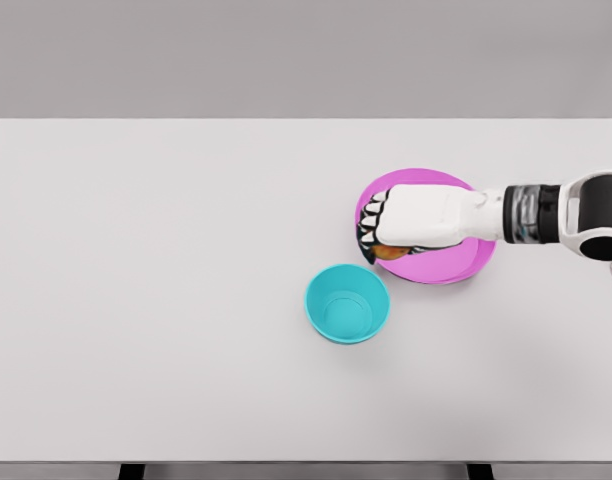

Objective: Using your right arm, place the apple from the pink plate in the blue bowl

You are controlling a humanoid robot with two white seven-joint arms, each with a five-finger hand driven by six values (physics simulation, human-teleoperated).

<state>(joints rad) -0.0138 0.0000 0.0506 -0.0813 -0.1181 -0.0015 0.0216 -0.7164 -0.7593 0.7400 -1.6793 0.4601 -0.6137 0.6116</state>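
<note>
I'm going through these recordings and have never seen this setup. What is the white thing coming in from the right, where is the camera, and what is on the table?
This is a simulator's render, seen from a camera on a humanoid robot's head, looking down at a white table. The white thing is the robot's right arm, ending in a five-finger right hand. The hand is over a pink plate, with its fingers curled around a small orange object, apparently the apple, mostly hidden beneath them. Whether it is lifted off the plate cannot be told. Nearer the camera and to the left stands a blue bowl, empty. The left arm is not in view.
</note>
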